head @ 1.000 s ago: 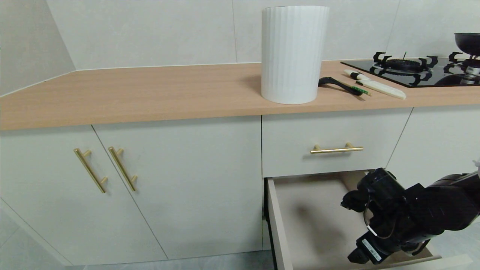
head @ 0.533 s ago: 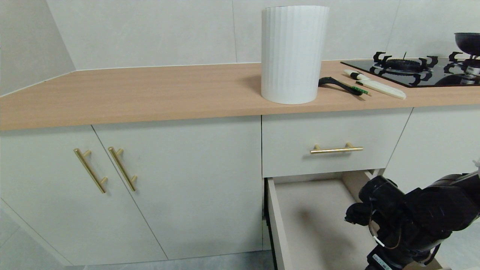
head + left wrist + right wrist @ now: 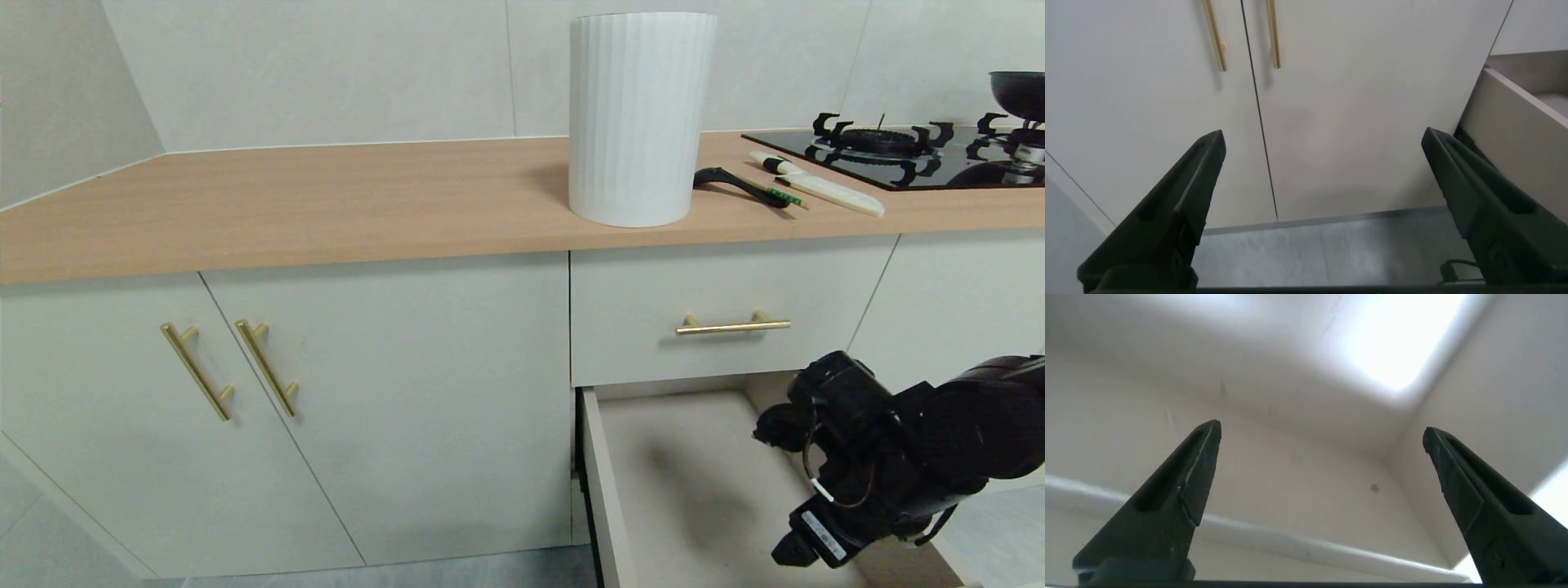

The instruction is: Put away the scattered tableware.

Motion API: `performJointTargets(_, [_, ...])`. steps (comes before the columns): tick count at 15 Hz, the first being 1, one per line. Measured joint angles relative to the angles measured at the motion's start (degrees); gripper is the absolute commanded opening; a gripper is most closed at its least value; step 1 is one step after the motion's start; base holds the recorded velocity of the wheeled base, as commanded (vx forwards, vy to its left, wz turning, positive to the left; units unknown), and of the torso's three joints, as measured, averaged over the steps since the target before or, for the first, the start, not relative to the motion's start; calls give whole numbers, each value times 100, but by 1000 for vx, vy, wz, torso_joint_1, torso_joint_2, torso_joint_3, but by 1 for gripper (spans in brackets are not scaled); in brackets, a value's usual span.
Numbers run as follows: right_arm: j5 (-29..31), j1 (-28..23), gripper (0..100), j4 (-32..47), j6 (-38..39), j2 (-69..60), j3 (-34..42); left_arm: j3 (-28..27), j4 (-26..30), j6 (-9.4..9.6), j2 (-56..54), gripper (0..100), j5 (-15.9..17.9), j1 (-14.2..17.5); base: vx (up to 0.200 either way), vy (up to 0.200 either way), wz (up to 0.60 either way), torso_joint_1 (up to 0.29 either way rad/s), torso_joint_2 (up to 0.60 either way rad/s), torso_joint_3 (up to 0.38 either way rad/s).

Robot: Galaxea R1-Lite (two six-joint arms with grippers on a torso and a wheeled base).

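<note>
On the wooden counter (image 3: 326, 204) lie a black utensil (image 3: 739, 184), green-tipped chopsticks (image 3: 780, 195) and a white knife (image 3: 820, 189), just right of a tall white ribbed container (image 3: 638, 118). Below them the lower drawer (image 3: 600, 482) stands pulled out, and its visible floor is bare. My right arm (image 3: 882, 465) hangs over the drawer's right side. My right gripper (image 3: 1323, 498) is open, nothing between its fingers, and faces a pale inner corner. My left gripper (image 3: 1323, 212) is open too, low in front of the cabinet doors (image 3: 1315, 106).
A black gas hob (image 3: 906, 155) with a dark pan (image 3: 1019, 90) sits at the counter's right end. The upper drawer (image 3: 727, 306) with a gold handle (image 3: 732, 326) is closed. Two gold door handles (image 3: 229, 371) stick out on the left cabinet. Grey floor (image 3: 1323, 253) lies below.
The lower drawer has slid farther out; its front edge has left the bottom of the head view. My right arm dropped with it, then rose a little.
</note>
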State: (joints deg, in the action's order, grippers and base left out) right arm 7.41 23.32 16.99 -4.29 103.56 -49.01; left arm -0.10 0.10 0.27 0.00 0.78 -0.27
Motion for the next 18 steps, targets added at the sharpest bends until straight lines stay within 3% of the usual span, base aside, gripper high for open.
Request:
performJointTargets(3, [-9, -119, 100, -868, 206, -417, -60, 0, 0, -2, 0, 100, 1, 0, 0, 0, 0, 0, 0, 0])
performJointTargets(8, [-27, -233, 100, -2522, 187, -1202, 463, 0, 0, -2, 0, 100, 0, 0, 0, 0, 0, 0, 0, 0])
performJointTargets(14, [-5, -254, 100, -3048, 169, -1451, 631, 2, 6, 0, 0, 100, 1, 0, 0, 0, 0, 5, -21, -12])
performJointTargets(18, [-6, -249, 100, -3150, 167, -1473, 690, 2, 6, -2, 0, 100, 0, -2, 0, 0, 0, 89, -257, -262])
